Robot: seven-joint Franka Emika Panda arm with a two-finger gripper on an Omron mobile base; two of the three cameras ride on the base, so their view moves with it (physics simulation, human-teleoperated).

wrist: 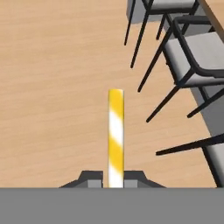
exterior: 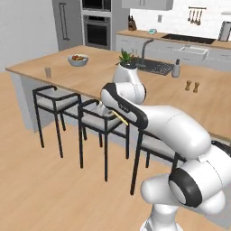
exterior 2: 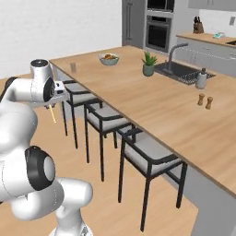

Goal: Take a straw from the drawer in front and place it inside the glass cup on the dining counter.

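Observation:
My gripper (wrist: 114,179) is shut on the straw (wrist: 116,131), a yellow and white striped stick pointing away from the fingertips over the wood floor. In the left base view the straw (exterior: 122,119) pokes out below my forearm, in front of the stools. From the right base view the gripper (exterior 2: 49,104) hangs left of the counter with the straw (exterior 2: 52,114) slanting down. The glass cup (exterior: 48,71) stands near the left corner of the dining counter (exterior: 90,76), well apart from the gripper; the glass cup (exterior 2: 73,67) is by the near edge, at the left end of that counter (exterior 2: 152,101). The drawer is in the back counter, below the cooktop.
Three black stools (exterior: 55,101) (exterior 2: 107,120) line the counter's near side. On the counter stand a fruit bowl (exterior: 78,59), a potted plant (exterior 2: 148,63), a black sink (exterior 2: 180,70), a soap bottle (exterior 2: 201,79) and two shakers (exterior 2: 204,100). Open wood floor (exterior: 40,180) lies to the left.

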